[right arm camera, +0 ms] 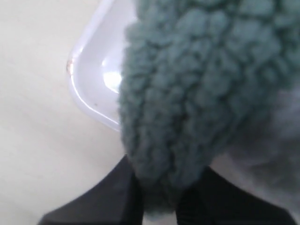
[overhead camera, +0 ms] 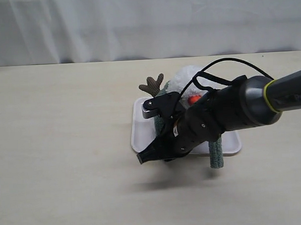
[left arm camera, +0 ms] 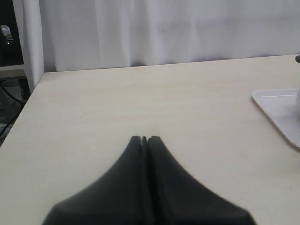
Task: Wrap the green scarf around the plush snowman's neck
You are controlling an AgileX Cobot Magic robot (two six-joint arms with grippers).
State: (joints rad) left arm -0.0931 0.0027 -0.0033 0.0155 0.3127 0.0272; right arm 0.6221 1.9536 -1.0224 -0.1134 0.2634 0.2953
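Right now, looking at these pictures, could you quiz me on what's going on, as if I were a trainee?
1. True or false: the plush snowman stands on bare table, away from the white tray.
2. Which gripper has the green scarf between its fingers? A) left B) right C) neither
3. How do the left gripper's fingers stand?

Key:
1. False; it is at the tray.
2. B; the right gripper has scarf between its fingers.
3. Pressed together over bare table, holding nothing.

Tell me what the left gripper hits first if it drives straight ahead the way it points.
Probably nothing soon: ahead of the left gripper lies bare table, then the white curtain. The tray sits off to one side, though depth is unclear.
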